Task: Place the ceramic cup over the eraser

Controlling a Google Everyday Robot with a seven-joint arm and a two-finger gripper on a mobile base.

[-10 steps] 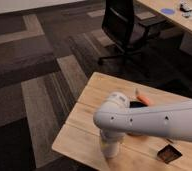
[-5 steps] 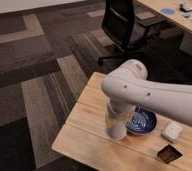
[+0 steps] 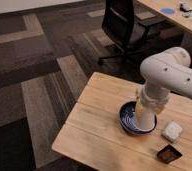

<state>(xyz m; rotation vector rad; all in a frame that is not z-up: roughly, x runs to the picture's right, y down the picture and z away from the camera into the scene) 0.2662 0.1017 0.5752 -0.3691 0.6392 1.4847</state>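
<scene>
One white robot arm bends down from the right over a wooden table. Its gripper hangs high above the table, in my view in front of the dark-blue bowl's right part. From where I stand, I cannot tell how far the gripper is open or whether it has hold of anything. The arm's lower end is a pale, blunt column with a small tan patch on its left side. I cannot pick out the cup with any certainty, as nothing at the bowl separates clearly from that pale column.

The eraser, a small dark square with a browner middle, lies flat on the wood to the right of the bowl and nearer the table's front edge, apart from the bowl and uncovered. A grey-white lump sits just right of the bowl, close to its rim and behind the eraser.

A black office chair stands behind the bowl on the striped carpet. Further behind the bowl and to the right is a second table carrying a blue disc.
</scene>
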